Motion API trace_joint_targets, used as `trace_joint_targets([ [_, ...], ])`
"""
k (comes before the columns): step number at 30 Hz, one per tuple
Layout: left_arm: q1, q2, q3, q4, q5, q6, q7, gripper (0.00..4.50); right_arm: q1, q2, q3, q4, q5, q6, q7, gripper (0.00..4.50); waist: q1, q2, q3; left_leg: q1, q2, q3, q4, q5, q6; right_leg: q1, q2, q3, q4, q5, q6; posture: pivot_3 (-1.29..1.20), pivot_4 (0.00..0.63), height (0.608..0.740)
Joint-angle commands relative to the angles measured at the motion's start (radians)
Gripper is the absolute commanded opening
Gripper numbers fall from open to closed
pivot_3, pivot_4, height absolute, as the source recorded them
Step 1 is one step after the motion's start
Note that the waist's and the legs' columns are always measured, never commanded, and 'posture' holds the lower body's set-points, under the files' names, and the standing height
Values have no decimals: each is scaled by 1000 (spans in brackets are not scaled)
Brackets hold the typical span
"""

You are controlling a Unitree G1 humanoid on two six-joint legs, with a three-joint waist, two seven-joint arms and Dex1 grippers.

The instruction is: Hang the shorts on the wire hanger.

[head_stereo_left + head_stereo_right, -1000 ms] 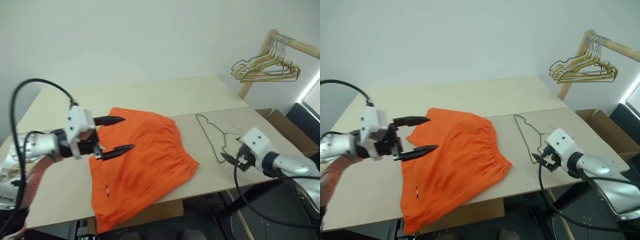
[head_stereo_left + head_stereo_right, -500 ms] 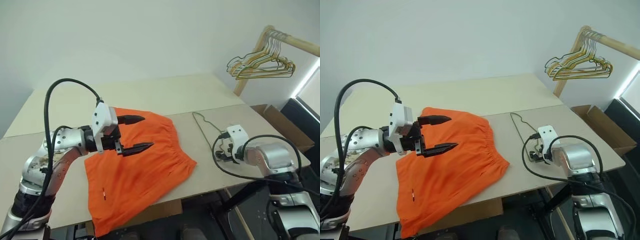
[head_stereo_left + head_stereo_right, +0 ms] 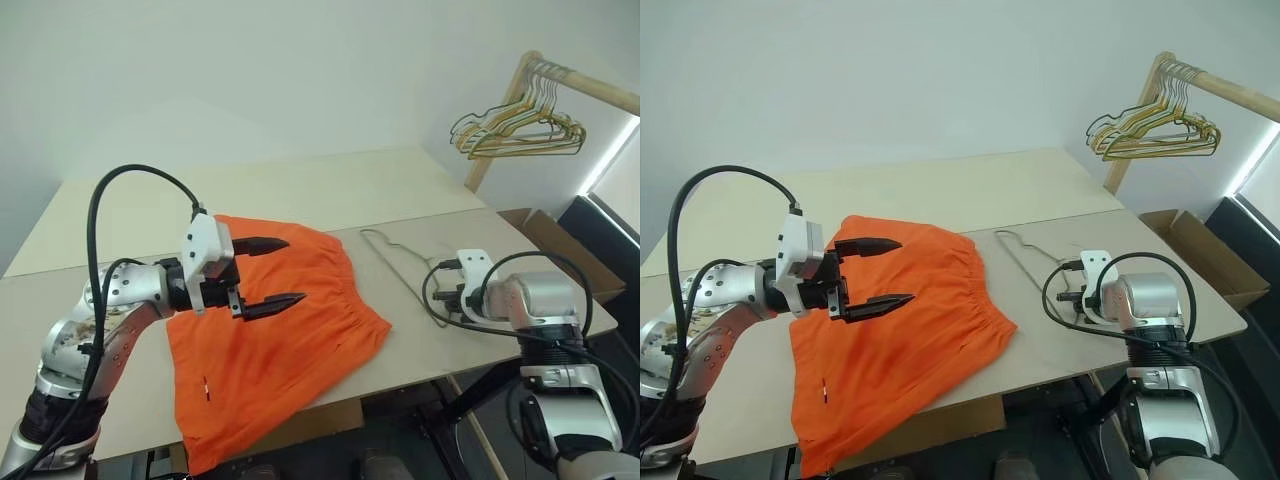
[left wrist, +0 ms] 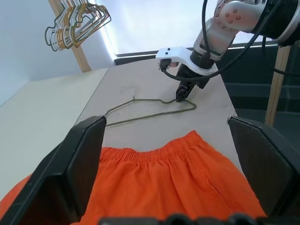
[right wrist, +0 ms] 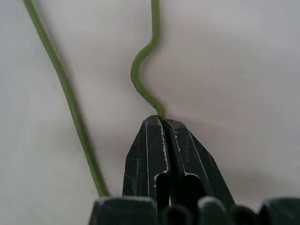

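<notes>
Legible text, labels, brands, numbers, signs: none in any view

A pale beige table spans the middle of the frame. The orange shorts lie flat at lower centre, overhanging the near edge. The wire hanger lies right of them, well apart.
</notes>
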Motion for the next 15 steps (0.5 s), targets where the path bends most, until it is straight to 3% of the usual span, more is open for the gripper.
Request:
trace_joint_targets([
  [1, -17, 4, 23, -12, 4, -16, 4, 4500, -17, 19, -45, -42, -23, 19, -31, 25, -1, 0, 0, 0, 0, 0, 0, 0, 0, 0, 0, 0, 0, 0, 0, -71, 0, 740],
  [8, -70, -10, 6, 44, 22, -30, -5, 4500, -62, 45, -104, -193, -64, -68, -87, 25, -3, 1, 0, -5, -1, 1, 0, 3, -5, -7, 0, 2, 2, 0, 0, -89, 0, 740],
  [11, -115, -22, 0, 89, 35, -28, -3, 4500, -38, 4, -38, -329, -77, -209, -29, 25, -3, 2, 1, -7, -1, 1, 0, 4, -6, -9, 0, 2, 2, 0, 0, -95, 0, 740],
  [15, -183, -32, -2, 158, 56, -29, -3, 4500, 53, -156, 130, -470, -186, -556, 106, 25, -4, 2, 1, -9, -1, 0, 0, 4, -6, -10, 0, 0, 0, 0, 1, -101, 0, 740],
])
